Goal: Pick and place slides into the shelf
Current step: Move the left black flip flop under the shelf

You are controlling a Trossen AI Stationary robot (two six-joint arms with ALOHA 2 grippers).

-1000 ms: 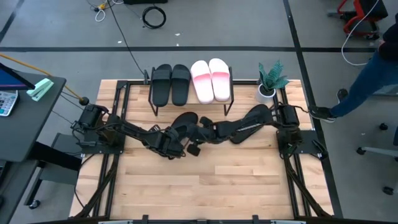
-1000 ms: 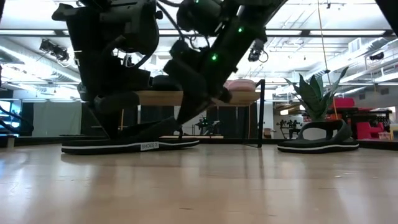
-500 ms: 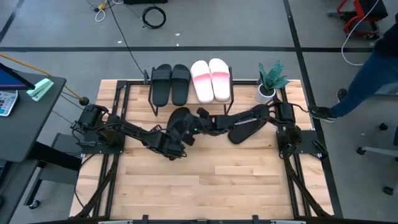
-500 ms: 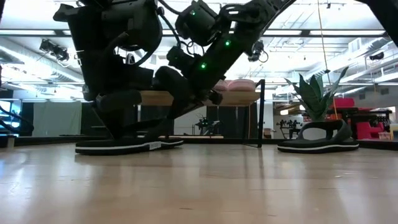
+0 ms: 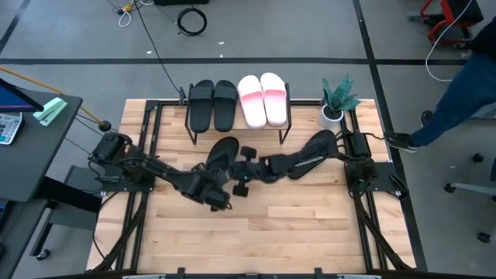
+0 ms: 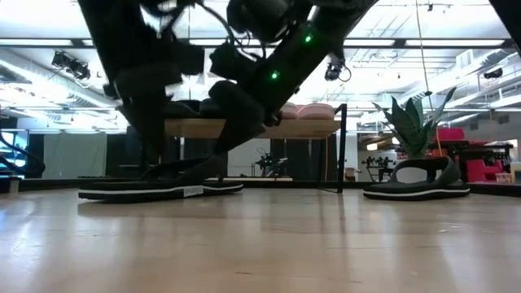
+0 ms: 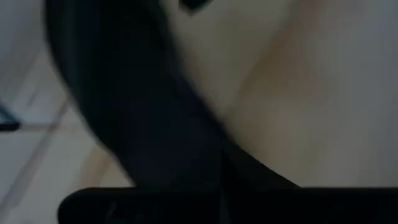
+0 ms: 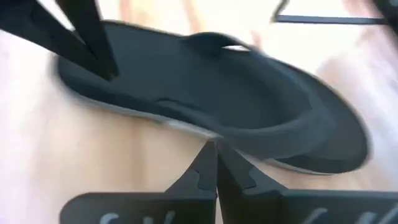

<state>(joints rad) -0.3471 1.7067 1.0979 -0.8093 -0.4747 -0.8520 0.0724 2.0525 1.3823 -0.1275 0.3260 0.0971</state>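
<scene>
The shelf [image 6: 309, 129] stands at the table's far edge and carries two black slides [image 5: 213, 105] and two pale pink slides [image 5: 261, 98]. A black slide [image 5: 222, 155] lies flat on its sole on the table in front of the shelf; it also shows in the low view [image 6: 155, 189]. My right gripper [image 5: 242, 169] is shut at this slide's right side. My left gripper [image 5: 215, 194] is at the slide's near end; its wrist view shows the dark slide [image 7: 143, 106] and the wooden table top, close and blurred. Another black slide [image 6: 415, 190] lies under my right arm. My right gripper has its shut fingertips [image 8: 209, 163] in the air above the long side edge of the slide's sole [image 8: 186, 127], about midway along it. The fingers come low from the table's right side, across the slide. The slide lies flat on the table.
A small potted plant [image 5: 338, 97] stands at the shelf's right end. A person's leg [image 5: 457, 93] shows on the floor beyond the table's right side. The near half of the wooden table [image 5: 256, 232] is bare.
My right gripper went toward the shelf, then came back toward the near edge beside the slide. My left arm has drawn back toward the near edge. The black slide has slid and turned a little on the table, staying flat.
</scene>
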